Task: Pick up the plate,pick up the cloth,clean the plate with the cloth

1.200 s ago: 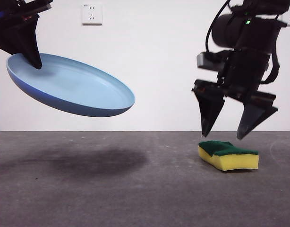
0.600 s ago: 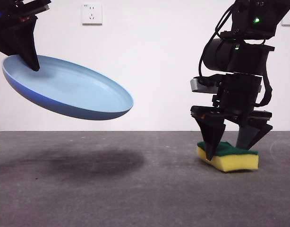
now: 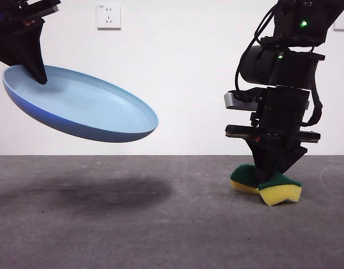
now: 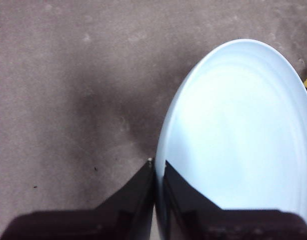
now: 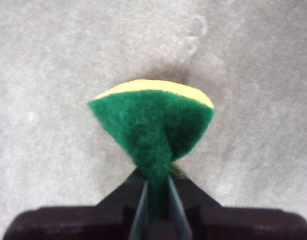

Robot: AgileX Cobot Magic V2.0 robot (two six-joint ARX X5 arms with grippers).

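The light-blue plate (image 3: 88,106) hangs tilted in the air at the left of the front view, its rim pinched by my left gripper (image 3: 37,73). The left wrist view shows that gripper (image 4: 158,170) shut on the plate's (image 4: 238,140) edge. The cloth, a yellow sponge with a green scouring layer (image 3: 267,184), rests on the grey table at the right, squeezed so that its ends bulge. My right gripper (image 3: 271,168) stands upright over it, shut on its middle. The right wrist view shows the right gripper (image 5: 156,192) pinching the sponge's (image 5: 153,117) folded green face.
The grey table (image 3: 161,224) runs across the front view, with the plate's shadow (image 3: 105,193) lying below the plate. A white wall with a socket (image 3: 108,15) stands behind.
My right gripper came down over the sponge and shut on it, squeezing its middle. The plate and the left gripper shifted only slightly.
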